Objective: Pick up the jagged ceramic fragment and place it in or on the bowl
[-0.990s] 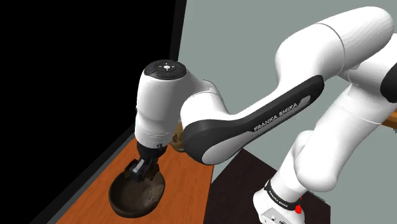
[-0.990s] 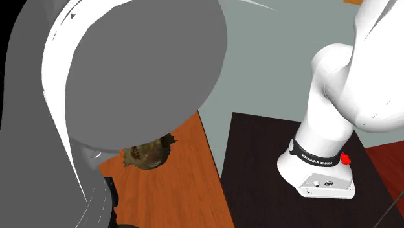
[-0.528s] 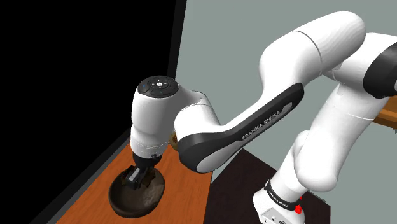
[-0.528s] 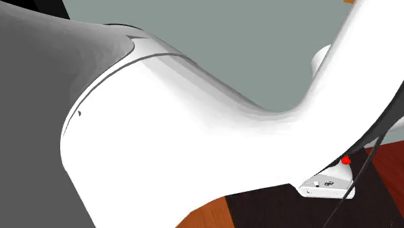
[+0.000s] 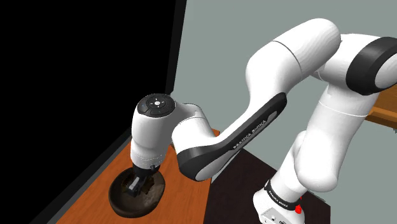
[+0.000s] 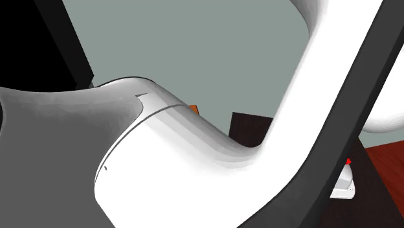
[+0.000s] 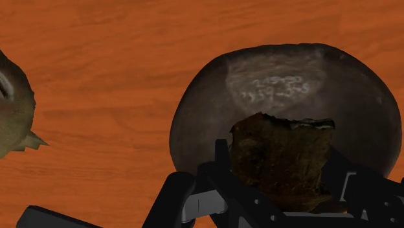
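In the wrist view a dark brown, jagged fragment (image 7: 281, 159) sits clasped between my black gripper's (image 7: 283, 184) two fingers. Right beyond it lies the dark round bowl (image 7: 285, 78), pale scuffs on its inner wall. In the shoulder view the gripper (image 5: 136, 186) points straight down into the bowl (image 5: 118, 202), which rests on the orange wooden table (image 5: 186, 186) at the lower left. The fingers reach below the bowl's rim. The white forearm hides much of the hand.
A spiky olive-brown object (image 7: 13, 110) lies on the table (image 7: 116, 52) beside the bowl. The table's far edge meets a black area (image 5: 83, 76). The arm's white link (image 6: 194, 168) blocks most of the second exterior view. The dark stand top (image 5: 245, 181) borders the table.
The arm has lowered, bringing the gripper and the fragment down from above the bowl to inside it. The forearm has swung across the second exterior view, hiding the table.
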{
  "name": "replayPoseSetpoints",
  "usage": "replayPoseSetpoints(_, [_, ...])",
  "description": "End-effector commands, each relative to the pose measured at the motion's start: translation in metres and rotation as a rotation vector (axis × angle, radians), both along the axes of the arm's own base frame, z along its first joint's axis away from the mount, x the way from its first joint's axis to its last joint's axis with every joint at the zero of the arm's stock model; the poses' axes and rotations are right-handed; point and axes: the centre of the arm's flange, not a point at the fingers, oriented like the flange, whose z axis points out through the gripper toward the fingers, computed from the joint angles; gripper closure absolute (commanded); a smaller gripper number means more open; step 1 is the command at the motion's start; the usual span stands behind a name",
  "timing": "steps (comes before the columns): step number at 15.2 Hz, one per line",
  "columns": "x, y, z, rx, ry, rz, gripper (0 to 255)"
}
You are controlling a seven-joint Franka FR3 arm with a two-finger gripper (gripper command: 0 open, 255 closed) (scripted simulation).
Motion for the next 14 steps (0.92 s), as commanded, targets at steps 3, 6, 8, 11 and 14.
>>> replayPoseSetpoints(3, [-0.001,0.001,-0.006,0.000,0.000,0.000,255])
replayPoseSetpoints(6, [-0.001,0.001,-0.006,0.000,0.000,0.000,255])
replayPoseSetpoints(8, [0.000,0.001,-0.006,0.000,0.000,0.000,0])
replayPoseSetpoints(11, [-0.001,0.001,-0.006,0.000,0.000,0.000,0])
replayPoseSetpoints(14, [-0.002,0.001,0.007,0.000,0.000,0.000,0])
